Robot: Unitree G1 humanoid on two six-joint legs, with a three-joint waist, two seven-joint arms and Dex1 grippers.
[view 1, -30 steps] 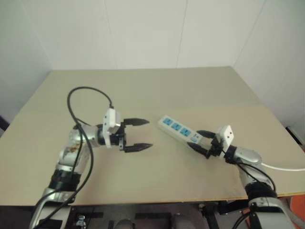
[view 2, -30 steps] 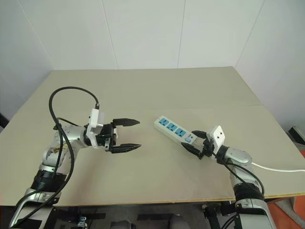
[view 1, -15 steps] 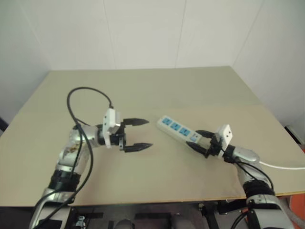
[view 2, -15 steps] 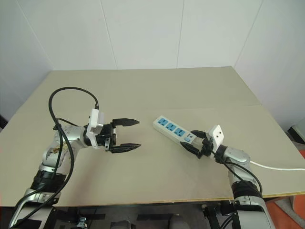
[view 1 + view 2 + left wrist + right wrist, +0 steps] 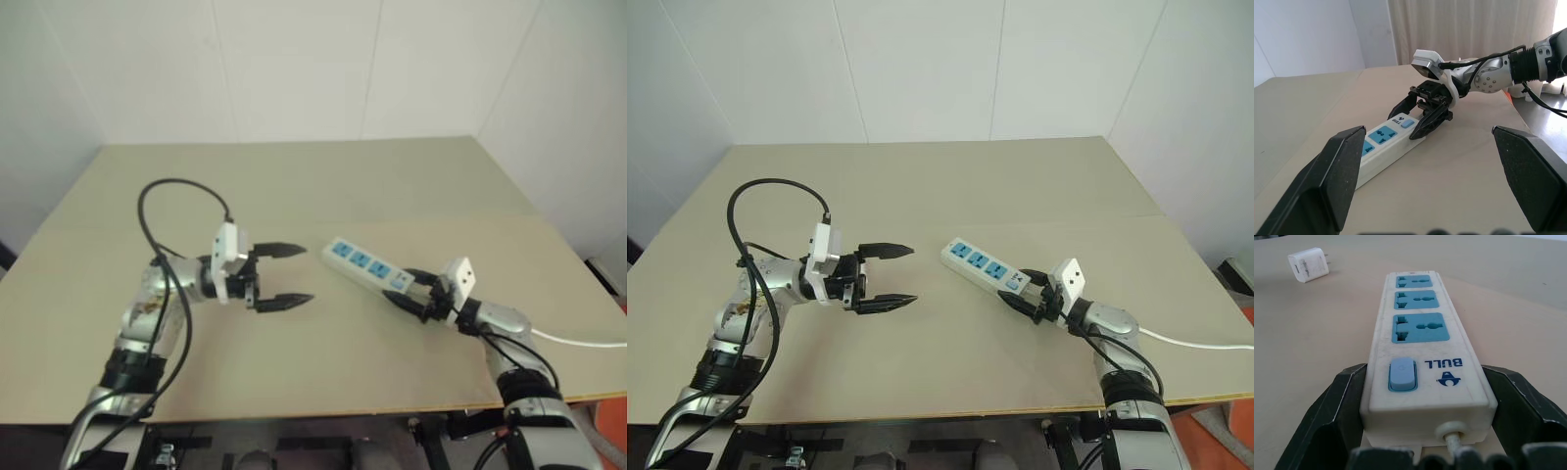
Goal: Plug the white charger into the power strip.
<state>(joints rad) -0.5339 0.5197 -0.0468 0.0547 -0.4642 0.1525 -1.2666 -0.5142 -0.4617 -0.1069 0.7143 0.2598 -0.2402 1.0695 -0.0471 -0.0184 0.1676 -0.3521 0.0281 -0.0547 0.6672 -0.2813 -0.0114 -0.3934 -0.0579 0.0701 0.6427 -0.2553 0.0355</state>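
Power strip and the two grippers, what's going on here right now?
The right gripper straddles the switch-and-cord end of the power strip, a finger close along each side; a firm clamp can't be confirmed. The strip lies flat on the table, all three blue sockets empty. The white charger lies on the table beyond the strip's far end, not yet picked up. The left gripper hovers open above the table, pointing toward the strip and holding nothing.

Beige worktop (image 5: 950, 186); lay flat on it the power strip (image 5: 985, 266), and, well apart, the white charger (image 5: 1309, 265).
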